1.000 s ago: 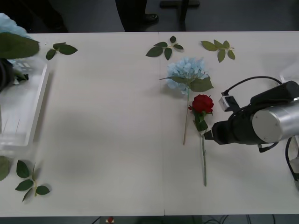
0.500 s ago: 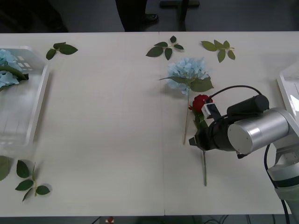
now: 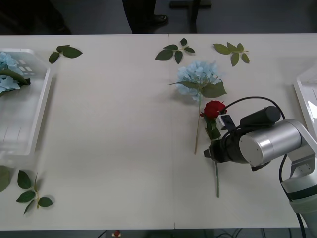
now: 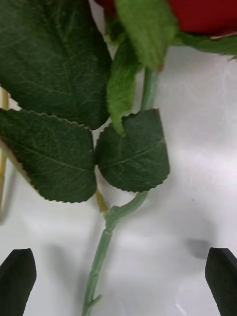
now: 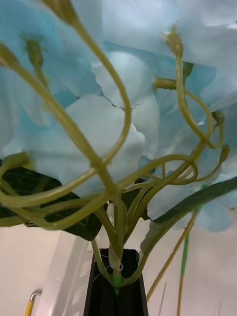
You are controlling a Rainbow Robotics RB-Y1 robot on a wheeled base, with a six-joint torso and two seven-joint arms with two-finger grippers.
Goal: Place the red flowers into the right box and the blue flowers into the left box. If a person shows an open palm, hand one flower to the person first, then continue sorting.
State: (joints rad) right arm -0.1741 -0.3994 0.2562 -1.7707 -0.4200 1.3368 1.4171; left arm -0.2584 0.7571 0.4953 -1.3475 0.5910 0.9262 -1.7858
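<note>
A red flower [image 3: 214,109] lies on the table right of centre, its stem [image 3: 216,173] running toward me. My right gripper [image 3: 211,150] hangs low over that stem, just below the leaves. Seen from the right wrist, my right gripper [image 4: 121,256] is open, its black fingertips [image 4: 19,276] on either side of the green stem [image 4: 101,256], apart from it. A blue flower [image 3: 198,77] lies beside the rose. My left gripper [image 5: 117,284] is shut on the stem of another blue flower [image 5: 113,128]. Blue flowers [image 3: 7,74] rest in the left box [image 3: 42,106].
The right box [image 3: 303,89] pokes in at the table's right edge. Loose green leaf sprigs lie at the far edge [image 3: 176,51] [image 3: 232,51] [image 3: 65,51] and the near left corner [image 3: 30,191]. The table's middle is bare.
My right arm swung left and settled over the rose stem. At the left, the held blue flower and the dark left arm left the front view.
</note>
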